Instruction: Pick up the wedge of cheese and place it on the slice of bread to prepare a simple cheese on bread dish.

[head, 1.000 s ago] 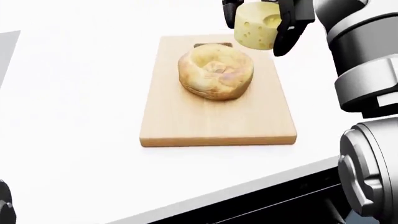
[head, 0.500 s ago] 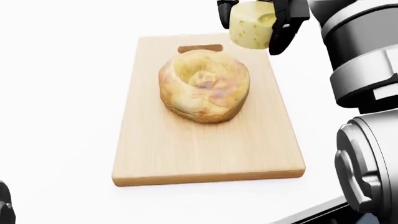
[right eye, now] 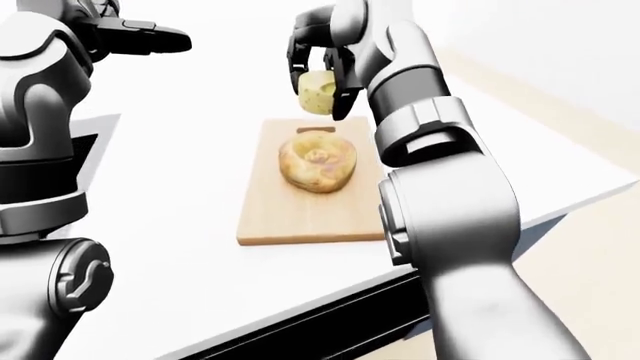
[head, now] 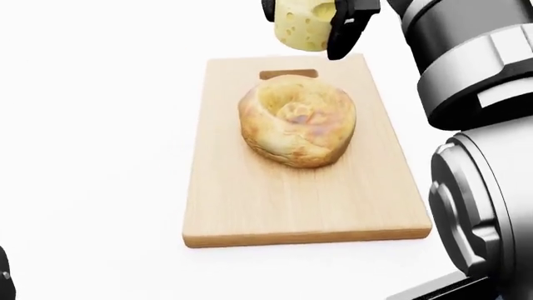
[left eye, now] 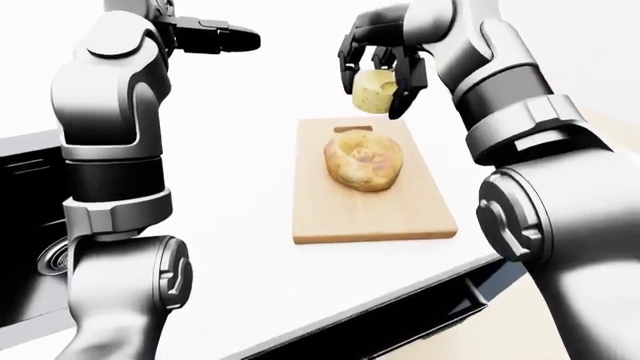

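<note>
Wooden board (head: 292,212) under bread (head: 297,120), right hand (left eye: 380,64) gripping cheese (left eye: 374,92) above, left hand (left eye: 215,36) spread, counter (left eye: 240,225)

Right hand (left eye: 378,67): clasps cheese wedge (left eye: 373,91) above far end of cutting board (left eye: 370,214). Bread (left eye: 364,159): on board. Left hand (left eye: 215,35): raised, far left.

- glossy silver-grey arm shells, rounded, with black bands at the joints
- right hand (left eye: 378,66): black fingers
- left hand (left eye: 215,35): black too
</note>
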Controlling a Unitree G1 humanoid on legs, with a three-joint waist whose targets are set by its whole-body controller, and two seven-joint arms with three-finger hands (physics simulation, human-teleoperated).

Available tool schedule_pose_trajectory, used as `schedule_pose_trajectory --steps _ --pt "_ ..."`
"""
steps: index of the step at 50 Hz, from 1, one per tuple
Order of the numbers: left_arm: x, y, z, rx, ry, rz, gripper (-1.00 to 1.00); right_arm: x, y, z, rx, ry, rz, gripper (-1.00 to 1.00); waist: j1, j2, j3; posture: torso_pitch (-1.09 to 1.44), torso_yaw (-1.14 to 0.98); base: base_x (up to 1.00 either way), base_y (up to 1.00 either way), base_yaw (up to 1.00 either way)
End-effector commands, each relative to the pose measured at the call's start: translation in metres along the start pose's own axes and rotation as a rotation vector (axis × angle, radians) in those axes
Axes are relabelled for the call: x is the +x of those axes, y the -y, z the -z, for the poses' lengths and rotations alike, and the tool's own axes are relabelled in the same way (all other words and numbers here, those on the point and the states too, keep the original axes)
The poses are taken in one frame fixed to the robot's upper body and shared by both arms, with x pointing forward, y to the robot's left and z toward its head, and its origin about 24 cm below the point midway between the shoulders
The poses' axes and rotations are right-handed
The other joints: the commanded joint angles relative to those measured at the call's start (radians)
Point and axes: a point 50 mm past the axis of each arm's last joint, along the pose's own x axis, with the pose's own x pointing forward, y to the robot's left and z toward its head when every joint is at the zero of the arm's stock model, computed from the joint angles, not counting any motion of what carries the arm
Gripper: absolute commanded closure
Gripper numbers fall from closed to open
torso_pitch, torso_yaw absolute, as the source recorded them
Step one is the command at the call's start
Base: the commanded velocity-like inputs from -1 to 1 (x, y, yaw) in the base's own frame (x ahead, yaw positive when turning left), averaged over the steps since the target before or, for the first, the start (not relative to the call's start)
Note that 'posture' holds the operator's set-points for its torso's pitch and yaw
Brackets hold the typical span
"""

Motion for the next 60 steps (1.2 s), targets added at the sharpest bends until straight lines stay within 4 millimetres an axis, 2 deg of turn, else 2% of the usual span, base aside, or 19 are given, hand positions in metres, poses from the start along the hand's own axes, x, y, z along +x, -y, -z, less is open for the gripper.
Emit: schedule_pose_trajectory --steps 1,13,21,33,60 --pt "-0.004 -0.005 -0.022 -0.006 0.096 -0.016 -1.0 -0.014 0.023 -0.005 -0.011 0.015 0.112 1.0 -0.002 0.005 -0.035 0.0 0.0 0.0 0.0 0.0" --pt "-0.004 -0.004 -0.02 -0.005 0.093 -0.016 -1.0 -0.003 0.004 0.015 0.008 -0.048 0.095 1.0 0.005 0.004 -0.041 0.0 0.0 0.0 0.0 0.0" --pt "-0.004 -0.005 -0.02 -0.007 0.093 -0.016 -1.0 -0.002 0.002 0.018 0.026 -0.061 0.099 1.0 0.005 0.006 -0.045 0.0 0.0 0.0 0.0 0.0" --pt "-0.001 -0.004 -0.015 -0.005 0.086 -0.015 -1.0 0.006 -0.006 0.011 0.014 -0.052 0.074 1.0 0.003 0.009 -0.05 0.0 0.0 0.0 0.0 0.0" --pt "-0.002 -0.004 -0.014 -0.004 0.085 -0.014 -1.0 0.013 -0.011 -0.005 0.008 -0.025 0.073 1.0 0.001 0.012 -0.053 0.0 0.0 0.0 0.0 0.0"
